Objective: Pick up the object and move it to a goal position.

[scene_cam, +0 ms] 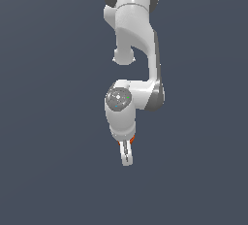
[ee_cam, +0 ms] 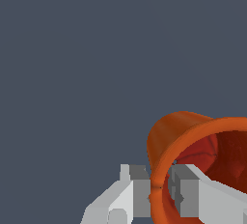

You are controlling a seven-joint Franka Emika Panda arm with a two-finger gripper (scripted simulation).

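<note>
The object, a small orange-red cup (ee_cam: 178, 136), fills the corner of the wrist view with its round rim and darker red inside turned toward the camera. My gripper (ee_cam: 159, 189) is shut on the cup's wall, one finger (ee_cam: 137, 189) outside and the other inside the rim. In the exterior view the white arm hangs down the middle, and only small orange slivers of the cup (scene_cam: 132, 138) peek out beside the gripper (scene_cam: 126, 156), whose fingers point down. The rest of the cup is hidden behind the hand there.
A plain dark blue-grey surface surrounds the arm in both views. No other objects, containers or edges show.
</note>
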